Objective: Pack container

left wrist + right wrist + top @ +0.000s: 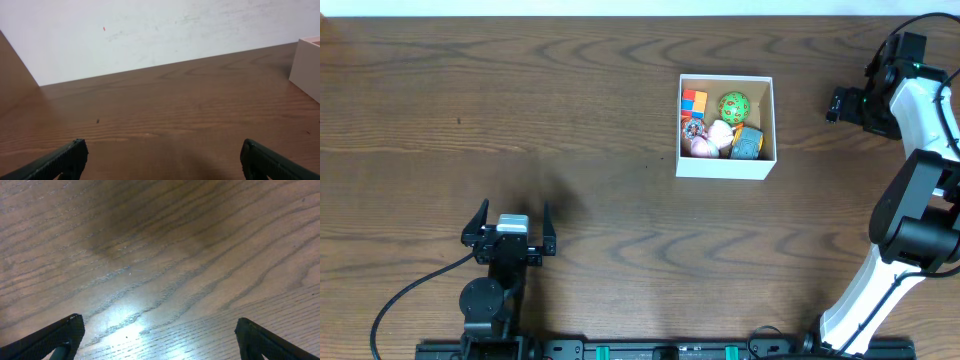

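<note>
The container point(725, 168) was spotted right of centre on the desk point(570, 120), toys point(720, 125) inside. The right pincer point(834, 104), spread wide, was seen near its right wall; the left pincer point(515, 210), equally spread, well apart, near-left.

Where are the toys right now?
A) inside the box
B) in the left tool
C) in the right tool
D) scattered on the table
A: in the overhead view the toys all lie inside the container, while the left tool and right tool are open and hold nothing.
</note>
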`<state>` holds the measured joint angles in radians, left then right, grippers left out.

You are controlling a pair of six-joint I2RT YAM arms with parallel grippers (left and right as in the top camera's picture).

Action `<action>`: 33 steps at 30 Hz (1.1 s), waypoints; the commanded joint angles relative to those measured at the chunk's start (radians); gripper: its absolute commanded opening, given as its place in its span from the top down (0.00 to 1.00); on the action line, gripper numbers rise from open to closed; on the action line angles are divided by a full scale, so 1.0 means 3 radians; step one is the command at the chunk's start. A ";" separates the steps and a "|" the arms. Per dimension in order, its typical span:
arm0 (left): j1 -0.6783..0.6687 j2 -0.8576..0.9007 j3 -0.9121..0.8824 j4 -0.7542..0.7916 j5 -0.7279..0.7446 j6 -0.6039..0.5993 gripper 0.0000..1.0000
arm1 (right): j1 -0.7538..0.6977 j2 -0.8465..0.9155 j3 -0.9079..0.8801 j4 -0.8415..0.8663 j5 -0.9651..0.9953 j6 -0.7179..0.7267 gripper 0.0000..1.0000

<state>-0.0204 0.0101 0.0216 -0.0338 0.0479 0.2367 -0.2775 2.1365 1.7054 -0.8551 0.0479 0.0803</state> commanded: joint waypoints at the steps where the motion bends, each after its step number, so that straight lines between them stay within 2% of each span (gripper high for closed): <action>1: 0.0017 -0.0017 -0.0058 -0.0127 -0.0114 0.0032 0.02 | -0.0011 0.0008 -0.0018 -0.0001 0.0000 0.0053 0.01; 11: 0.0017 -0.0017 -0.0058 -0.0127 -0.0114 0.0032 0.02 | 0.0120 -0.0183 -0.0020 -0.0004 0.0001 0.0053 0.01; 25: 0.0017 -0.0017 -0.0058 -0.0127 -0.0114 0.0032 0.02 | 0.0891 -0.1302 -0.0104 -0.0001 0.0088 -0.0036 0.01; 28: 0.0017 -0.0017 -0.0058 -0.0127 -0.0114 0.0032 0.02 | 0.0944 -0.1593 -0.0387 0.0039 0.0092 -0.0034 0.01; 33: 0.0017 -0.0017 -0.0058 -0.0127 -0.0114 0.0032 0.02 | 0.0951 -0.2267 -0.1329 0.0760 0.0165 -0.0047 0.01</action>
<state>-0.0204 0.0101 0.0216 -0.0341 0.0452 0.2367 -0.0006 1.5467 1.4296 -0.6834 0.0727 0.0769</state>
